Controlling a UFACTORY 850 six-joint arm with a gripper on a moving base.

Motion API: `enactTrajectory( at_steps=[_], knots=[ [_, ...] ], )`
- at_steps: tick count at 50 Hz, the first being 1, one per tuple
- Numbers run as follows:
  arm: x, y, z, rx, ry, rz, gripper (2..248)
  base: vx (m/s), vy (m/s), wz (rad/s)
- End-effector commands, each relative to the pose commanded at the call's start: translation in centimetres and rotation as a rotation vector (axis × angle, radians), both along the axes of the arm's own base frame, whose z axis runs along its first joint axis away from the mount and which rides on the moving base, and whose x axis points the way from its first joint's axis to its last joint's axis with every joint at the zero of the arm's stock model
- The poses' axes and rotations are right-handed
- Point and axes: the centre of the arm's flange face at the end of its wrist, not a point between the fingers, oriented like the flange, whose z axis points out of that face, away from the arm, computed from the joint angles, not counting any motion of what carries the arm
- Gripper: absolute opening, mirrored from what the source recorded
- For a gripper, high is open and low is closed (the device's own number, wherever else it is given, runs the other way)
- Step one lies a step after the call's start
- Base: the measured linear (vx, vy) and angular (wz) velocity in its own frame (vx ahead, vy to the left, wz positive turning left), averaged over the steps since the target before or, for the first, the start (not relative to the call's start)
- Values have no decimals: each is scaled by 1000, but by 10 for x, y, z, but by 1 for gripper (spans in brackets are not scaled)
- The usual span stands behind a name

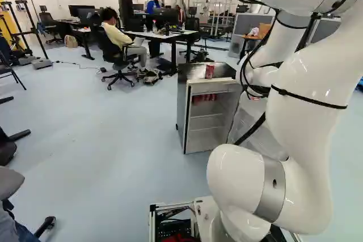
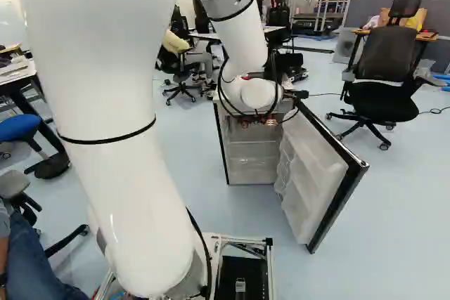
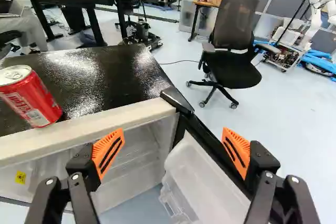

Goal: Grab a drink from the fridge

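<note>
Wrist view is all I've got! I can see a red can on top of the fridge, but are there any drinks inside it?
Observer: Yes. The left base view shows red cans on the upper shelf inside the fridge.

Operator: Cool! And the door, where does it end? I can't see its far edge.

Observer: The right base view shows the whole open door: its free edge sticks out towards the base cameras, nearer to them than the fridge is.
</note>
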Motion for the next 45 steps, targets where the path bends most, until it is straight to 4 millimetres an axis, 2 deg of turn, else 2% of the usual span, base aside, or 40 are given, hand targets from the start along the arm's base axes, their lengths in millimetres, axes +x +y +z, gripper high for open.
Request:
enactTrajectory(
  at_steps=[45],
  knots=[
    [-14,-73,-4,1,7,-128,247,0,0,0]
  ],
)
